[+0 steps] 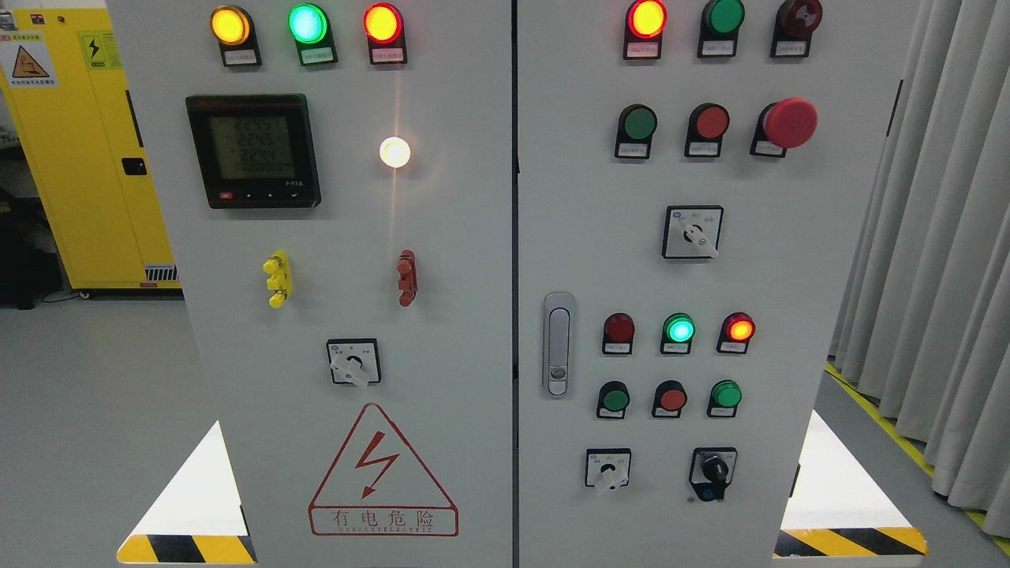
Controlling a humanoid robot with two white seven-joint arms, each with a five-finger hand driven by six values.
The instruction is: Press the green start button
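Note:
A grey control cabinet (442, 331) with two doors fills the head view. The right door carries several green push buttons: one in the upper row (638, 123), and two in the lower row, at its left end (615, 399) and its right end (725, 394). Which one is the start button cannot be told; the labels are too small to read. A lit green lamp (679, 328) sits above the lower row. Neither robot hand is in view.
A red mushroom stop button (790, 122) sticks out at upper right. A door handle (558, 343), rotary switches (693, 232) and a key switch (715, 469) stand proud of the panel. A yellow cabinet (79, 158) stands left, grey curtains (939, 237) right.

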